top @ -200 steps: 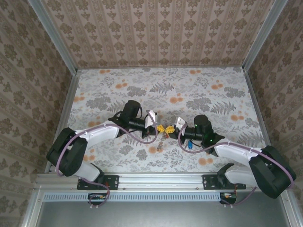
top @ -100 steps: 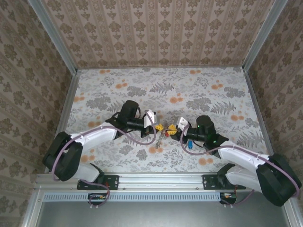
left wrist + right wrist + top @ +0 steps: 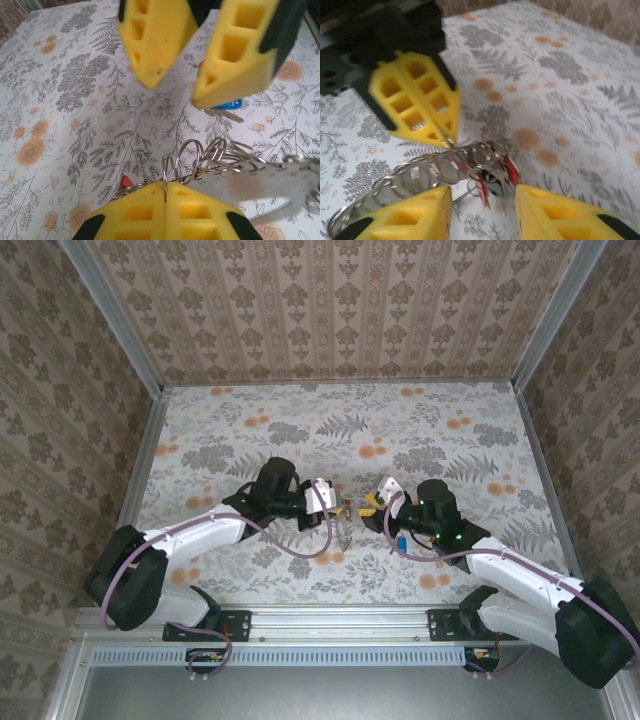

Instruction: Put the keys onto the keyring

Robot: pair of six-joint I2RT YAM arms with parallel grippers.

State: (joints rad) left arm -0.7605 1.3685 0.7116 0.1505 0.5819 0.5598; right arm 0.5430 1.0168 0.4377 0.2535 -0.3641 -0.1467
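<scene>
The left end effector (image 3: pixel 165 186), clenched, pinches the silver keyring (image 3: pixel 272 182) at its fingertips above the floral bench (image 3: pixel 450 430), with small wire loops (image 3: pixel 200 155) bunched just beside the grip. Facing it, the right end effector (image 3: pixel 484 192) stands released, jaws apart. The red-headed keys (image 3: pixel 510 170) hang from the ring at the gap between its fingers. A blue-headed key (image 3: pixel 226 104) lies on the bench beneath.
</scene>
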